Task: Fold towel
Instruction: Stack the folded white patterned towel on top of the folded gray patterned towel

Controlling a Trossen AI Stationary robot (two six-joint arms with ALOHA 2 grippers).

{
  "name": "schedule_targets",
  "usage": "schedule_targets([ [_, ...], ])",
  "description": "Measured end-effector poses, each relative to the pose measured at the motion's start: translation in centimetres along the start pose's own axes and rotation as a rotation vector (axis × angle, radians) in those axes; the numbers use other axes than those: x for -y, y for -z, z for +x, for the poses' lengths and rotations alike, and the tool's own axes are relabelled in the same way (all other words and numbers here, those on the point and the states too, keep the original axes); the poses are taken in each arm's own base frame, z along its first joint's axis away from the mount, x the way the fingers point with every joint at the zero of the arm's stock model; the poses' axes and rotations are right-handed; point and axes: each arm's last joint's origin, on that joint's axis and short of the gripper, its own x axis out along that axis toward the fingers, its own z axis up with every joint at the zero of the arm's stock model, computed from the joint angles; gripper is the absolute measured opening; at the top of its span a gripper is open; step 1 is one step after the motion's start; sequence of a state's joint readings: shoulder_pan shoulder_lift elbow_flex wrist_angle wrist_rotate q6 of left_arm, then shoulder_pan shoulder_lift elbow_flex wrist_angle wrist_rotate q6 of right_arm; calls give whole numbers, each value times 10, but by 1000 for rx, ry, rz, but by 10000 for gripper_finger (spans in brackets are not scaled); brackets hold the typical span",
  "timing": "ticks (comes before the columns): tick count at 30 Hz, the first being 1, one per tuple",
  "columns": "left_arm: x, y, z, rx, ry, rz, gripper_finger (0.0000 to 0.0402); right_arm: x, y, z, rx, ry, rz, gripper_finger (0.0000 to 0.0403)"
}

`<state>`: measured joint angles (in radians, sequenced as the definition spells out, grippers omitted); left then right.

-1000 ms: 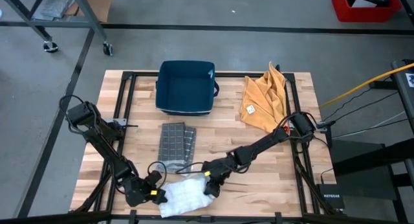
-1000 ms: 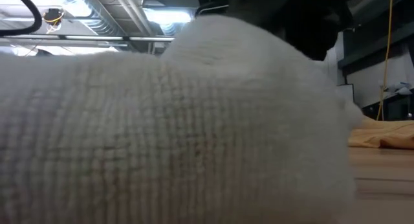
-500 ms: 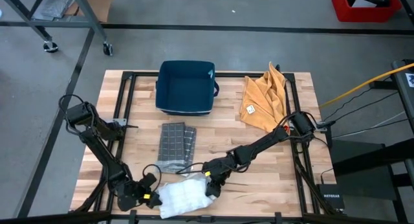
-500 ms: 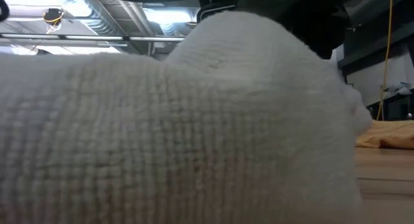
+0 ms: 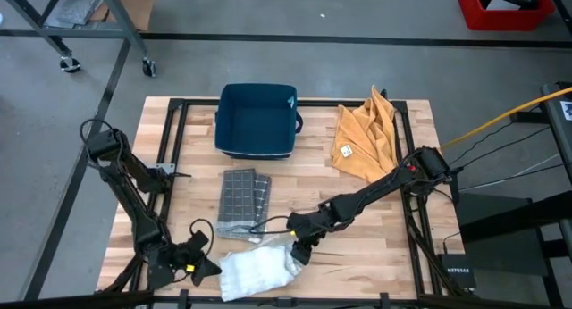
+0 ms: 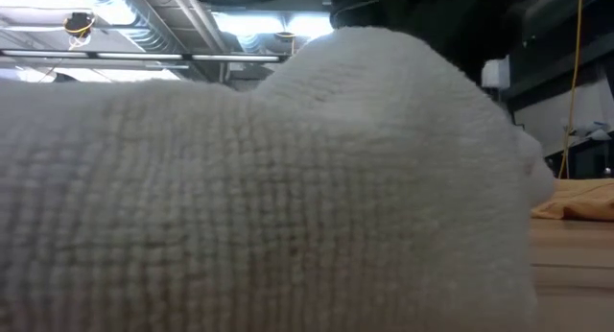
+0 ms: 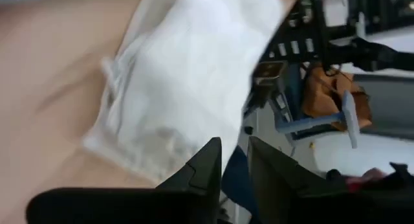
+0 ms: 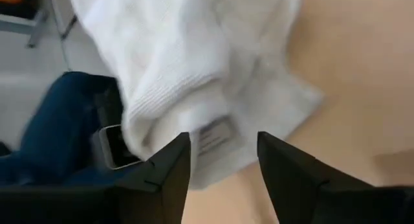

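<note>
White towel (image 5: pixel 257 273) overhangs near table (image 5: pixel 375 229) edge, seemingly.

The table (image 5: pixel 357 215) holds one white towel (image 5: pixel 257 271), one grey folded cloth (image 5: pixel 243 200) and one orange cloth (image 5: pixel 365 139). One blue bin (image 5: pixel 257 120) sits there too. Two arms reach in.

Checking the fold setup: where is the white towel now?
High view: the white towel lies at the table's near edge, between both tools, just below the grey cloth.

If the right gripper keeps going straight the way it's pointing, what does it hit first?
Most likely the white towel: it fills the view just ahead of the right gripper, whose jaws stand apart. How near it is can't be judged exactly.
</note>
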<state>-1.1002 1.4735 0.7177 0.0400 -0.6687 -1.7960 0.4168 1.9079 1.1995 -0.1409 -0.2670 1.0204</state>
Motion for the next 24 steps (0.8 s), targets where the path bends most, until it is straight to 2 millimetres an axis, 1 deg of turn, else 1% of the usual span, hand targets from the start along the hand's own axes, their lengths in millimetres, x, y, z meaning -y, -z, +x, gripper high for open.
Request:
schedule_targets([
  [4,6,-13,3,41,8,111,66,-9,13,3,-74,-51,46,182],
  [8,8,-25,8,78,-7,232,66,-24,32,7,-98,-75,153,182],
  [11,7,-31,13,58,-38,343,66,-38,49,11,-40,-100,273,182],
  [14,3,-35,16,-5,-81,443,66,-49,65,16,52,-119,416,182],
  [19,-3,-41,19,-106,-139,576,66,-52,87,27,135,-99,594,182],
  [22,-6,-41,20,-169,-165,626,66,-50,93,37,183,-108,654,182],
  [24,-9,-41,19,-203,-181,646,66,-47,93,43,202,-113,684,182],
])
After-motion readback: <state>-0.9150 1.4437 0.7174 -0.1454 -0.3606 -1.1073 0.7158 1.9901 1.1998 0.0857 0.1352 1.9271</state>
